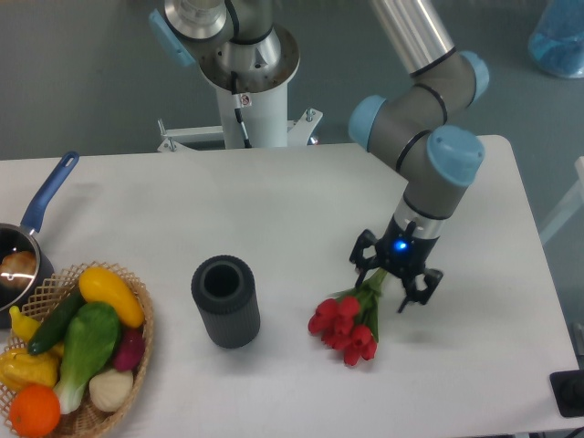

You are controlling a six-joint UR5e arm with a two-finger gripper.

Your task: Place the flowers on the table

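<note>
The flowers (347, 326), a bunch of red tulips with green stems, lie on the white table (274, 205) at front right, heads pointing toward the front left. My gripper (392, 274) stands over the stem end, open, its two black fingers (363, 250) spread on either side of the green stems. The stem ends are partly hidden under the gripper.
A dark ribbed cylinder (225, 301) stands left of the flowers. A wicker basket (142, 294) of vegetables sits at the front left corner, with a blue-handled pan (47, 194) behind it. The arm's base (246, 82) rises at the table's back edge.
</note>
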